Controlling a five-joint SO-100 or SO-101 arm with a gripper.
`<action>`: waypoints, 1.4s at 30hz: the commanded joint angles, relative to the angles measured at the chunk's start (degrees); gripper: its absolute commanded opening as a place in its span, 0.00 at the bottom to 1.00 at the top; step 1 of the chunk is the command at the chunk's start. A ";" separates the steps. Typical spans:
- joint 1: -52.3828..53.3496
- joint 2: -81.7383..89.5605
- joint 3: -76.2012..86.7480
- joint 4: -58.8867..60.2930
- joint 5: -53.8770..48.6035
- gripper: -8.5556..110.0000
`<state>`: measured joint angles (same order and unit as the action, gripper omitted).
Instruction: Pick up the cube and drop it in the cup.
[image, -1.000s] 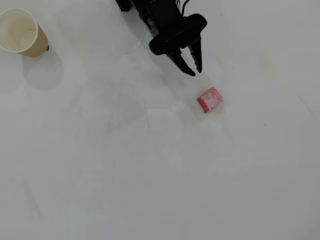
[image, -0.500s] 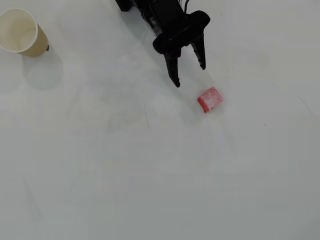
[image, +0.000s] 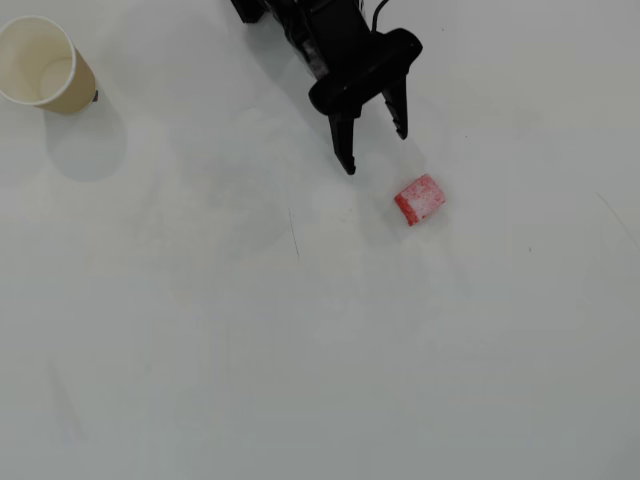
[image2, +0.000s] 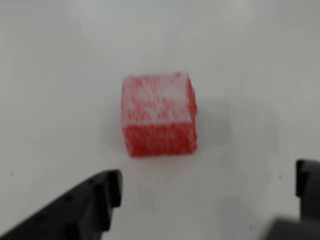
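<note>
Cube (image: 420, 199) small, red, soft-edged, whitish worn top face, lying on white bench (image: 320, 350) right of centre in overhead view; gripper (image: 377, 150) just up-left of it, fingers (image: 346, 148) spread open, not touching; wrist view shows cube (image2: 159, 114) ahead between fingertips; cup (image: 42, 64) tan, cream inside, upright, far top-left corner.

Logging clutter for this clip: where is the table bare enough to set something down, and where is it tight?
Nearly all of it is bare. In the overhead view the whole lower half of the table is free, as is the wide stretch between the cup and the arm. The only tight spot is top centre-right, where the gripper, jaws open, sits just short of the cube.
</note>
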<state>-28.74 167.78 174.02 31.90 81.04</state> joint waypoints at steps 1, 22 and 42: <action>-1.14 -6.33 -7.73 -6.15 -0.62 0.33; -1.93 -32.70 -23.03 -17.31 -0.62 0.33; -3.78 -50.89 -31.03 -26.02 -0.70 0.33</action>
<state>-32.70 117.33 151.96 8.79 81.04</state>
